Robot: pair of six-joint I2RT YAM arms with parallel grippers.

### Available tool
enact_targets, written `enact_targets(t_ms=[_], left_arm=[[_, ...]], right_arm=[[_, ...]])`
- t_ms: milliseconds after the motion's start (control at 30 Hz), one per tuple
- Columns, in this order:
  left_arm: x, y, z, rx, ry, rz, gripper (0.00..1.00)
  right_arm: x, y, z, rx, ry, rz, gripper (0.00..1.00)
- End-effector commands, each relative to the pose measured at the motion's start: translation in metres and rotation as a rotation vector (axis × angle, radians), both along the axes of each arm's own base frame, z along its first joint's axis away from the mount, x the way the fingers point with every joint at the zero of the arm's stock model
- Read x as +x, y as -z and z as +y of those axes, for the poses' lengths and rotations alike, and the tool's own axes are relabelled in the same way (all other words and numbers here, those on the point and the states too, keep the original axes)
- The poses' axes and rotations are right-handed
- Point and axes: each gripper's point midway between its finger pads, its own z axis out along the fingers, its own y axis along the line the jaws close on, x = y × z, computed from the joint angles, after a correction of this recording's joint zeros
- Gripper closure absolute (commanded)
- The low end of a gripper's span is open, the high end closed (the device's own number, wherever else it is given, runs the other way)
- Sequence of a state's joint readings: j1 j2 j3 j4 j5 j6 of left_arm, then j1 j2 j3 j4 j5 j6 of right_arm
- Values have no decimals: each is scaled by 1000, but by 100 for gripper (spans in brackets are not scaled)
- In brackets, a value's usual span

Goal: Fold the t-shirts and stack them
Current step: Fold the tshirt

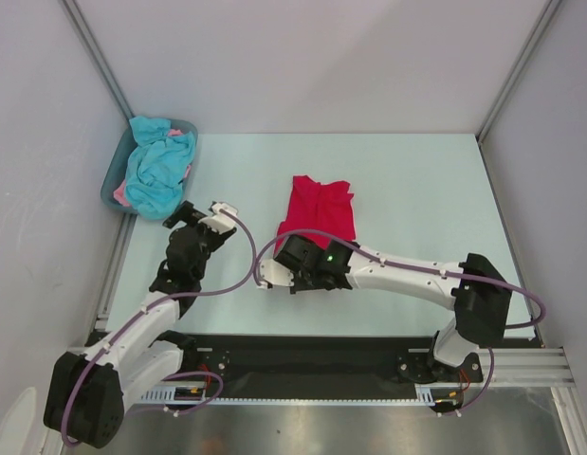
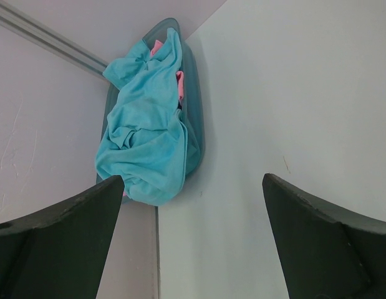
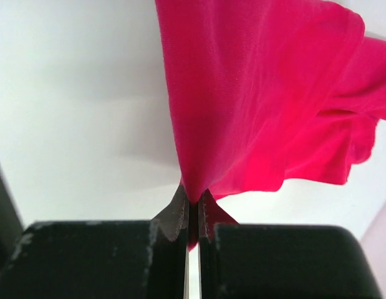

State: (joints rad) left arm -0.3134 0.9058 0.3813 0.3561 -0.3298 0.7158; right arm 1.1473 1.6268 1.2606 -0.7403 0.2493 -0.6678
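Note:
A crimson red t-shirt (image 1: 318, 208) lies bunched in the middle of the table. My right gripper (image 1: 291, 248) is shut on its near edge; in the right wrist view the red cloth (image 3: 255, 99) is pinched between the fingertips (image 3: 194, 205) and hangs lifted off the table. A turquoise-blue t-shirt (image 1: 157, 172) with a bit of pink cloth (image 2: 179, 84) under it fills the tub at the far left; it also shows in the left wrist view (image 2: 144, 128). My left gripper (image 1: 200, 217) is open and empty, just near-right of the tub.
The grey-blue plastic tub (image 1: 111, 183) stands in the far left corner against the wall. White walls with metal posts close in the table on the left, back and right. A black rail runs along the near edge.

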Motion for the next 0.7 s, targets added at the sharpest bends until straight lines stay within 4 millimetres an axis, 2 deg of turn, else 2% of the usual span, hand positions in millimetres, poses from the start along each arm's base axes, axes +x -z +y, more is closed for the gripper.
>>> enact_targets(t_ms=[0, 67, 133, 167, 233, 267, 300, 367, 433, 500, 533, 667], left_arm=[[7, -28, 0, -27, -11, -64, 0], [7, -28, 1, -29, -12, -64, 0], [7, -28, 1, -29, -11, -64, 0], [7, -28, 1, -27, -11, -64, 0], [6, -27, 0, -27, -9, -61, 0], [7, -24, 0, -28, -9, -56, 0], [7, -23, 0, -29, -8, -53, 0], [8, -18, -1, -29, -7, -41, 0], [8, -15, -1, -32, -10, -35, 0], [8, -12, 0, -29, -12, -32, 0], [9, -13, 0, -30, -12, -35, 0], [10, -7, -1, -26, -11, -22, 0]], right_arm=[[-31, -19, 6, 46, -63, 132, 100], [-33, -17, 5, 36, -63, 154, 100], [-27, -15, 9, 53, -52, 139, 100], [-16, -13, 5, 45, -26, 106, 100], [10, -17, 14, 99, 11, -8, 100], [25, -14, 5, 69, 33, -86, 100], [38, -22, 13, 117, 40, -141, 100], [64, -30, 9, 127, 80, -232, 100], [83, -43, 15, 170, 108, -307, 100], [102, -54, 9, 161, 127, -379, 100], [113, -63, 13, 196, 144, -429, 100], [138, -82, 11, 220, 175, -530, 100]])
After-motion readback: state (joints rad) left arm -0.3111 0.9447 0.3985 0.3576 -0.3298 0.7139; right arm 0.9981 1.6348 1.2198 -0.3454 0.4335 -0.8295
